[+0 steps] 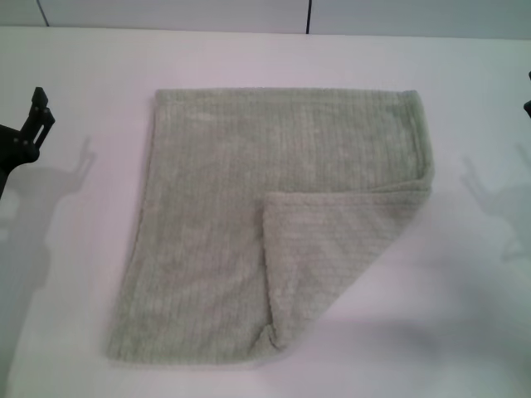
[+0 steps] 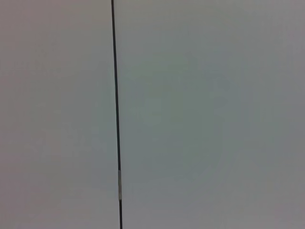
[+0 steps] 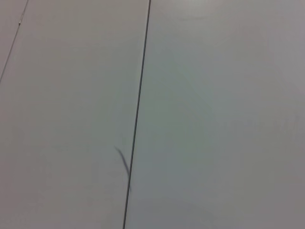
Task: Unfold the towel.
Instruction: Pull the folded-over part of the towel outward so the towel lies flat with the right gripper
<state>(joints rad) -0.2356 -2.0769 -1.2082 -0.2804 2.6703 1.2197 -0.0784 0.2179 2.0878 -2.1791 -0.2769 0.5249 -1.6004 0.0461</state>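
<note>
The pale sage-green towel [image 1: 249,224] lies flat on the white table [image 1: 75,249] in the head view. Its near right corner is folded over onto it as a triangular flap [image 1: 328,257], with the crease running from the right edge to the near edge. My left gripper [image 1: 29,124] is at the far left edge, well clear of the towel. My right gripper [image 1: 528,104] shows only as a dark sliver at the right edge. Both wrist views show only plain grey panels, with no towel and no fingers.
The table's far edge meets a grey wall with a dark seam [image 1: 309,16]. The arms cast shadows on the table left [image 1: 50,199] and right [image 1: 498,199] of the towel. Bare tabletop surrounds the towel.
</note>
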